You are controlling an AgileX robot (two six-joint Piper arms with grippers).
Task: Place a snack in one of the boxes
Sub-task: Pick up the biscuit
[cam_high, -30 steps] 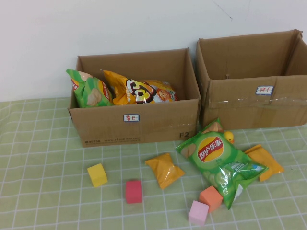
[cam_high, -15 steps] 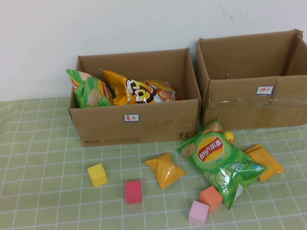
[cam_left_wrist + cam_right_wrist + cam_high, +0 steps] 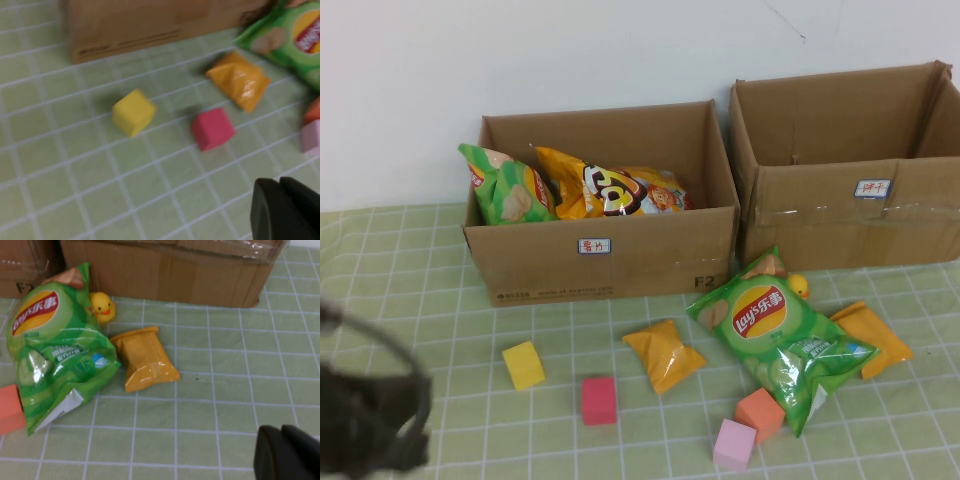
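Observation:
A green Lay's bag (image 3: 775,330) lies on the checked cloth in front of the gap between the two boxes, also in the right wrist view (image 3: 50,340). One small orange packet (image 3: 663,355) lies left of it and another (image 3: 870,335) right of it. The left box (image 3: 605,255) holds a green bag (image 3: 505,190) and a yellow bag (image 3: 605,190). The right box (image 3: 850,210) shows nothing inside. My left gripper (image 3: 282,210) is shut and empty above the cloth, left of the yellow block. My right gripper (image 3: 285,452) is shut and empty, apart from the orange packet.
A yellow block (image 3: 523,364), a red block (image 3: 599,400), an orange block (image 3: 760,412) and a pink block (image 3: 734,443) lie on the front cloth. A rubber duck (image 3: 798,286) sits by the Lay's bag. My left arm (image 3: 370,420) shows blurred at the bottom left.
My left arm has come into the high view at the bottom left, blurred by motion. The snacks, blocks and boxes have not moved.

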